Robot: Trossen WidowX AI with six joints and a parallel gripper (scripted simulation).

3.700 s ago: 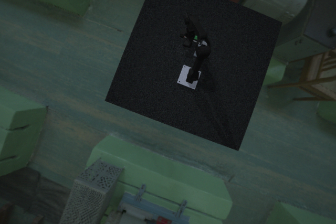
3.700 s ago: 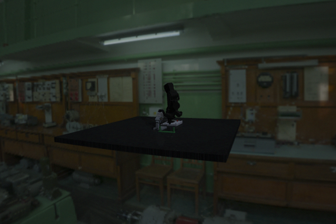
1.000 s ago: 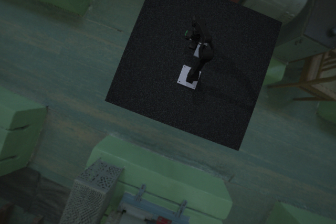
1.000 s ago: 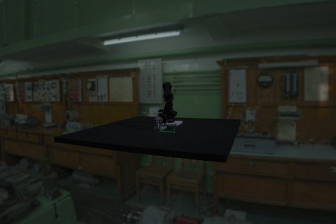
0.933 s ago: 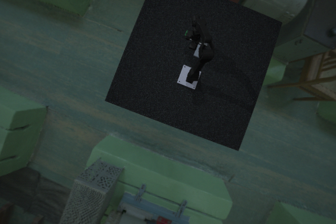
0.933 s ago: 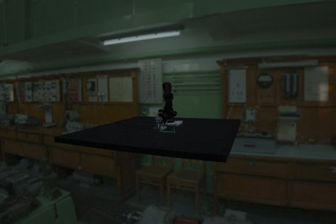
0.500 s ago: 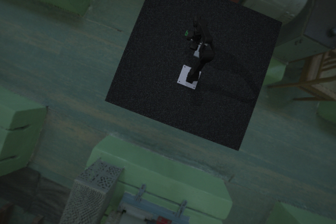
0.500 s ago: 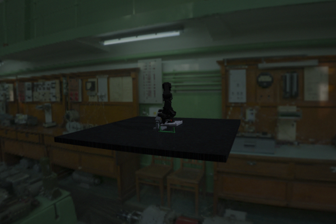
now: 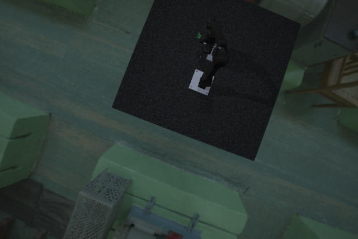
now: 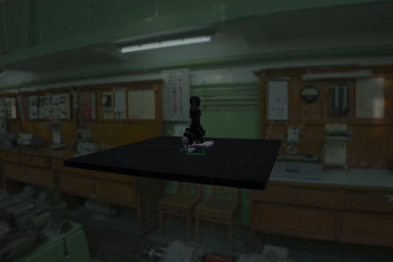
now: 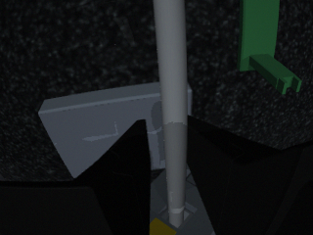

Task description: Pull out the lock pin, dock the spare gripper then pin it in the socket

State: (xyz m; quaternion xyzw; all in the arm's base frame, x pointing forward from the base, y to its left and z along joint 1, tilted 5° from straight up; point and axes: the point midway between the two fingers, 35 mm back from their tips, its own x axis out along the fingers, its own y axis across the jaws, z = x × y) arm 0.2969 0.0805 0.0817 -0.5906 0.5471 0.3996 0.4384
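My gripper (image 11: 162, 125) is partly open. Its black fingertips stand apart, with a gap on the left of a grey rod (image 11: 173, 69) that looks like the lock pin. The rod runs between the fingers. Its narrowed end lies in front of a grey part with a square recess, beside a small yellow piece (image 11: 160, 228). The mount's grey base plate (image 11: 93, 137) (image 9: 209, 57) (image 10: 191, 150) lies beyond the fingers, with a grey upright (image 10: 184, 140) above it. In the top view the arm hides the fingertips. I cannot clearly make out the spare gripper.
A green bracket (image 11: 259, 29) (image 9: 199, 36) (image 10: 195, 154) with a notched prong stands beside the mount. The arm's white base plate (image 9: 195, 81) (image 10: 207, 143) is behind the mount. The black table top (image 9: 161, 85) (image 10: 221, 164) ends well out from the arm.
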